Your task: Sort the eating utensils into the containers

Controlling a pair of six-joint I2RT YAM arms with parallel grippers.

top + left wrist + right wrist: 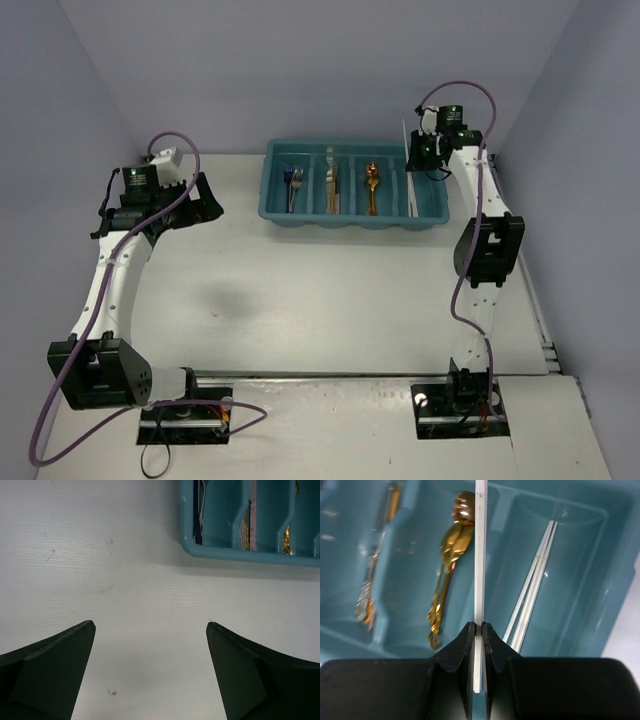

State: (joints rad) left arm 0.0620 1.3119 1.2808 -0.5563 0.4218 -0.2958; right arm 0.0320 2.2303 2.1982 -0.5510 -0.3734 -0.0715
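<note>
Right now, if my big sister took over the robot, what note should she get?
Left gripper: open and empty, over the bare table beside the tray.
Right gripper: shut on a white chopstick, held above the tray's right end.
Done: forks lie in the leftmost compartment, silver and gold pieces in the next, gold spoons in the third, and other chopsticks in the rightmost.
Left: put the held one in with the other chopsticks. No more loose utensils show on the table.
</note>
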